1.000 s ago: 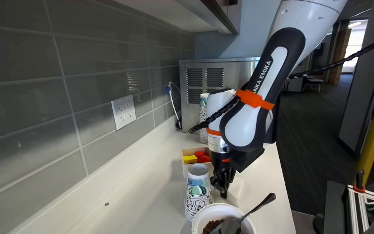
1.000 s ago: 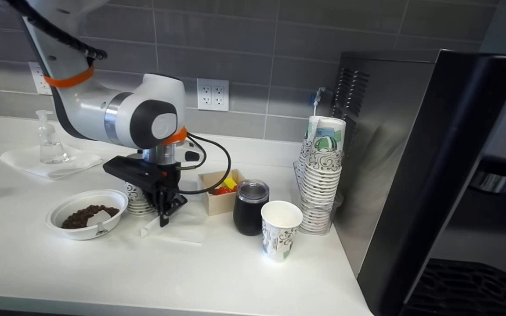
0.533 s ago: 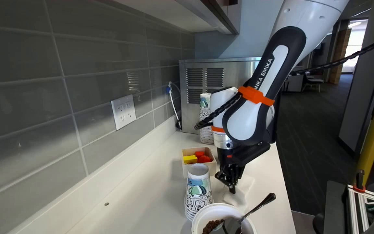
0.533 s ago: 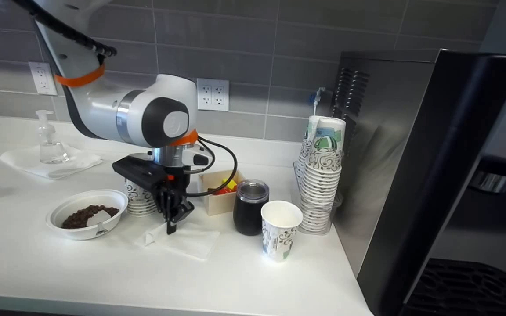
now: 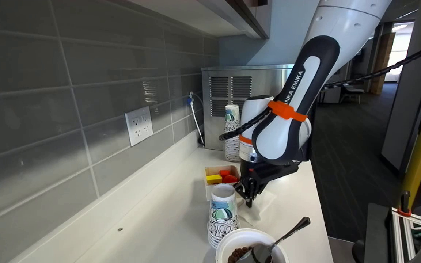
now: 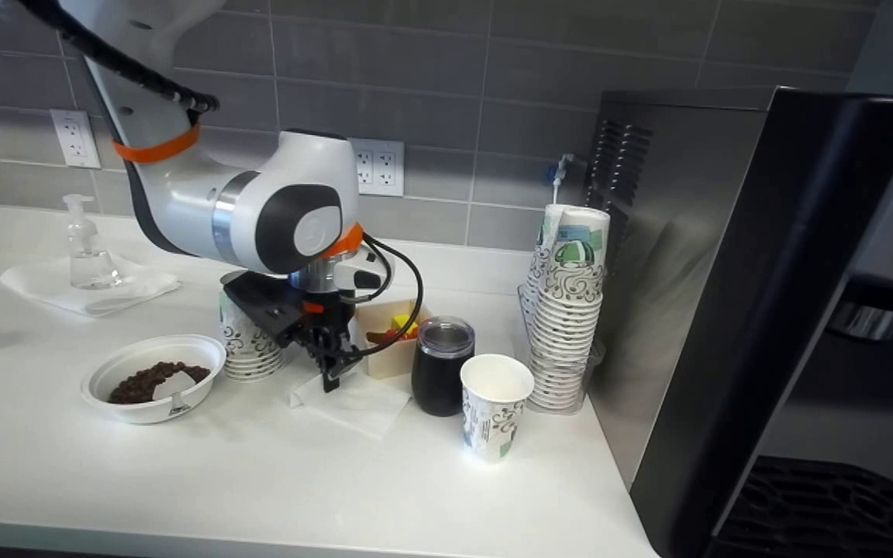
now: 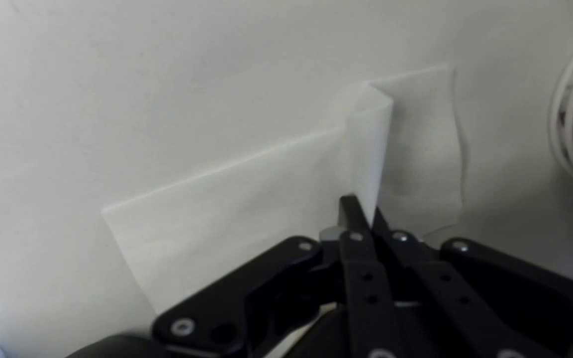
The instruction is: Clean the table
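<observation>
The table, a long off-white countertop (image 6: 322, 496), also runs through the exterior view (image 5: 159, 226) along the grey tiled wall. A thin white cloth or napkin (image 6: 369, 407) lies on it; it also shows in the exterior view (image 5: 261, 210) and the wrist view (image 7: 246, 209). My gripper (image 6: 330, 385) points down over the cloth, low at the table, between the upside-down cup stack and the wooden box. In the wrist view my gripper (image 7: 363, 214) is shut on a raised fold of the cloth. The rest of the cloth spreads flat on both sides of the fingers.
An upside-down cup stack (image 6: 249, 341) and a white bowl (image 6: 153, 380) with brown bits and a spoon (image 5: 292, 231) stand close by. A wooden box (image 6: 388, 358), black tumbler (image 6: 440, 376) and paper cup (image 6: 495, 411) stand on the other side. A metal machine (image 6: 679, 271) ends the counter.
My gripper has dragged the cloth along the table away from the bowl and towards the tumbler. It first went towards the front edge, then back towards the wall. The grip has stayed shut.
</observation>
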Tool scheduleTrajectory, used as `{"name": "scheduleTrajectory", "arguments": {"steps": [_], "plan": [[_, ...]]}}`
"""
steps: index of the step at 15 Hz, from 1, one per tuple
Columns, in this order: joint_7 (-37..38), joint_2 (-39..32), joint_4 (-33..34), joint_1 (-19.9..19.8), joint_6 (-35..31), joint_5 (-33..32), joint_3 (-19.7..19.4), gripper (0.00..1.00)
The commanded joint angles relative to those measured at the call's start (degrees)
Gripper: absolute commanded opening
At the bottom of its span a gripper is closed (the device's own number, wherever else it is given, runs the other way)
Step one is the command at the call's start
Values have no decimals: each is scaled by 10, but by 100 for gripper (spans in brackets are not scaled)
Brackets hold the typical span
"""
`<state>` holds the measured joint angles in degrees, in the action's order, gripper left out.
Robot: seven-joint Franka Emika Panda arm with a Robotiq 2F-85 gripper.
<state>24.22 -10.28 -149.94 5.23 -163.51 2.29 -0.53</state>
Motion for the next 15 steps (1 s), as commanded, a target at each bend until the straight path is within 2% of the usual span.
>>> {"name": "scheduleTrajectory", "arguments": {"steps": [1, 4, 6, 7, 9, 12, 15], "plan": [[-63, -15, 9, -20, -42, 95, 48, 0], [-158, -14, 21, -59, -43, 218, 124, 0], [-205, -12, 30, -74, -28, 272, 150, 0], [-208, -10, 30, -73, -17, 274, 146, 0], [-168, -4, 17, -57, -3, 234, 109, 0], [-62, -5, -2, -25, 24, 121, 23, 0], [29, -9, 3, -4, 67, 25, -38, 0]]}}
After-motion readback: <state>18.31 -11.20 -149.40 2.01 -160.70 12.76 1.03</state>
